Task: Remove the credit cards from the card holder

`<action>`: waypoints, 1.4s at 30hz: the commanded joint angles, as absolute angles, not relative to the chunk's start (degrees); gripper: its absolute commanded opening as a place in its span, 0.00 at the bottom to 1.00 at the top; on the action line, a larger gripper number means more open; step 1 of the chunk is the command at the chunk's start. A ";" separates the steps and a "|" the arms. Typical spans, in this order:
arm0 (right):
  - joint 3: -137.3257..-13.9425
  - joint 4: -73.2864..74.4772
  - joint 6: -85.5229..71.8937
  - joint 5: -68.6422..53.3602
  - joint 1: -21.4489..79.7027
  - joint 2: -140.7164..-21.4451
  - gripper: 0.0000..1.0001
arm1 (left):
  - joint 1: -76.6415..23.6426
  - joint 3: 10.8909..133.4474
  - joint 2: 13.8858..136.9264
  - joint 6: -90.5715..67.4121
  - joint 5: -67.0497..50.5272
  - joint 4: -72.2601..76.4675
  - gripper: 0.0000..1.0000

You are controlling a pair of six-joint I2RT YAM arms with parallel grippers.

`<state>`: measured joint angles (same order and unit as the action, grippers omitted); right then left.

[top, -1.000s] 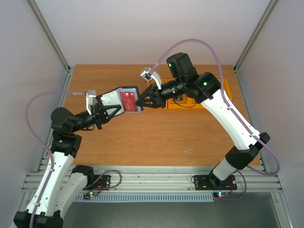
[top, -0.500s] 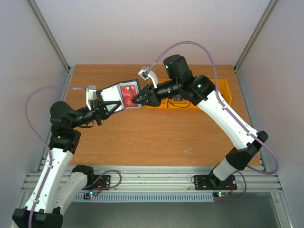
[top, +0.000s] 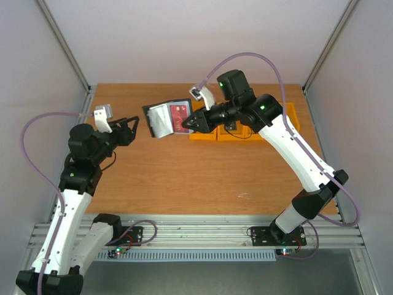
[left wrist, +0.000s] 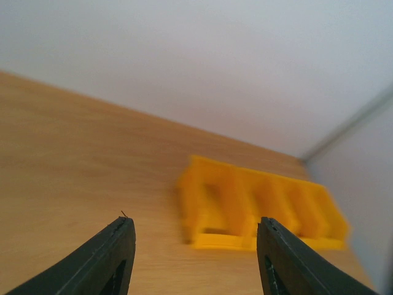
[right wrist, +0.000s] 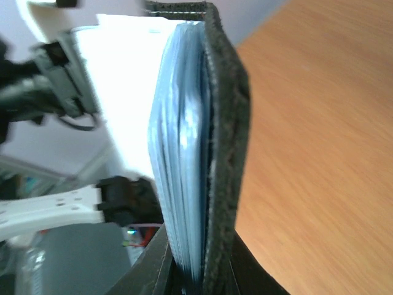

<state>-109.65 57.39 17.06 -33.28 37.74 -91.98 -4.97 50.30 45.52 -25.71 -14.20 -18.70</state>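
- The right gripper (top: 190,122) is clamped on 1 edge of the card holder (top: 158,120), holding it in the air over the far part of the table (top: 202,172).
- The card holder hangs open, and 1 red credit card (top: 178,115) shows on its inner face. The card's white lettering is too small to read.
- The right wrist view shows the holder edge-on, its black cover beside grey-blue leaves, pinched at the bottom between the jaws.
- The left gripper (top: 131,128) has its jaws apart and empty, just to the left of the holder.
- The yellow bins (top: 245,133) sit on the table under the right arm.
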 commanded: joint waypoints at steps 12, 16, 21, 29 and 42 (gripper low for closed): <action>-126.37 66.09 15.64 -17.43 37.27 -103.28 0.01 | 3.34 55.75 50.68 -26.65 -40.89 -1.89 0.49; -129.86 63.47 14.65 -26.03 37.27 -106.37 0.01 | -3.14 53.70 51.88 -29.25 -45.49 3.07 0.45; -129.28 58.61 13.46 -31.31 37.35 -107.09 0.01 | -11.68 49.44 54.69 -30.31 -44.57 9.69 0.45; -123.12 53.28 16.48 -44.54 37.79 -104.51 0.01 | -13.07 47.24 57.92 -36.92 -36.71 15.16 0.45; -112.52 45.72 17.78 -54.06 39.09 -99.14 0.01 | -13.52 44.21 54.67 -38.28 -47.84 19.13 0.33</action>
<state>-114.15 51.42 15.79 -47.09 37.23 -102.63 -12.86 44.88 54.98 -37.21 -43.59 14.06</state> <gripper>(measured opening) 0.132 0.339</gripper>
